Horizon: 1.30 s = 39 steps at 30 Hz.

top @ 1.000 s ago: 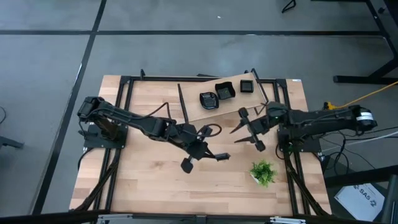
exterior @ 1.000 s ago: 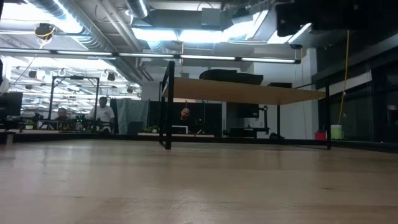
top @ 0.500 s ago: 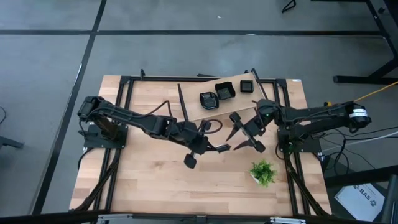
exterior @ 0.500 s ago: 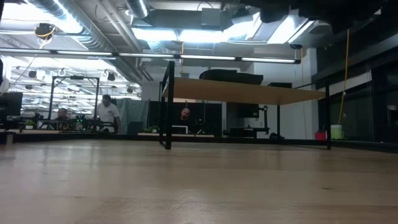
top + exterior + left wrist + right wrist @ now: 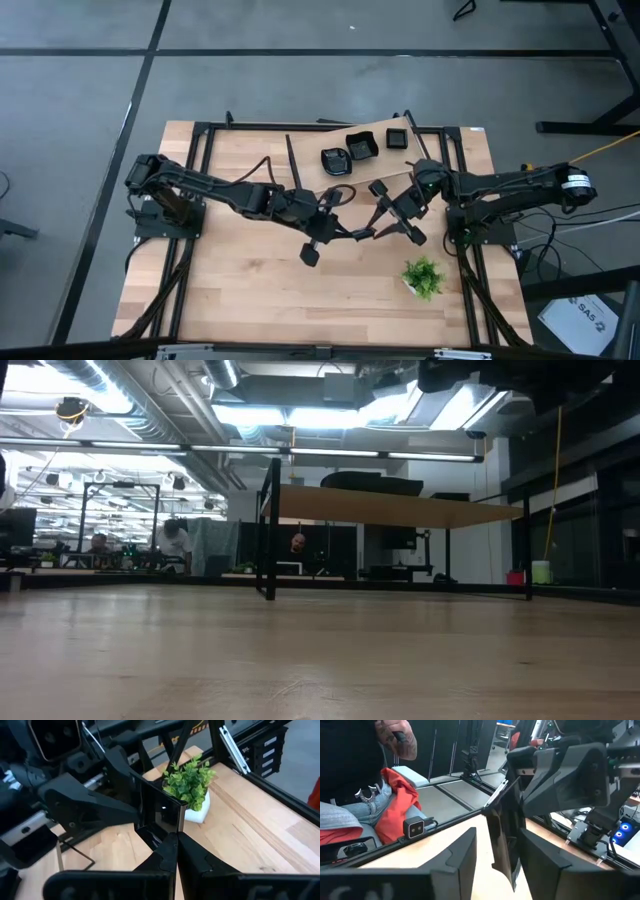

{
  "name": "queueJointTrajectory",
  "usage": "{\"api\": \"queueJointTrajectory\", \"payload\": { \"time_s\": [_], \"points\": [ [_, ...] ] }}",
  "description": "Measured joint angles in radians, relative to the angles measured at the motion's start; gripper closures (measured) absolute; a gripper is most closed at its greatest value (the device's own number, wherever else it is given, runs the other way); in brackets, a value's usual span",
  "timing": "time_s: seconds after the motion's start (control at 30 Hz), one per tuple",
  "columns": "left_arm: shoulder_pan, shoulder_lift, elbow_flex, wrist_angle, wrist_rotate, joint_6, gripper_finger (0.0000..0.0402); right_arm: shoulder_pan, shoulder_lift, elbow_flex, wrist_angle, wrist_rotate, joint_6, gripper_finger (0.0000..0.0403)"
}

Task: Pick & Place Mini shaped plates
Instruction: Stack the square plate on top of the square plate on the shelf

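The left hand (image 5: 172, 851) pinches a glossy black square plate (image 5: 161, 817) on edge above the wooden tabletop (image 5: 240, 290), between the spread fingers of the right hand (image 5: 497, 852).

Mid-table is crowded: the left gripper (image 5: 352, 234) and right gripper (image 5: 385, 225) meet tip to tip over the boards, a square black plate (image 5: 161, 815) clamped upright between them. Just beside them, toward the near right corner, the potted plant (image 5: 423, 277) blocks low passage. A raised wooden shelf (image 5: 375, 160) carrying three plates (image 5: 361, 146) closes the far side. The table (image 5: 220, 290) lies open near and left.
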Motion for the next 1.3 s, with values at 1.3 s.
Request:
{"api": "queueJointTrajectory", "payload": {
  "time_s": [1.3],
  "points": [
    [-0.005,-0.021,0.0,-0.108,-0.427,-0.188,0.0279,-0.001,0.0,-0.001,-0.03,0.298,0.046,0.0394]
  ]
}}
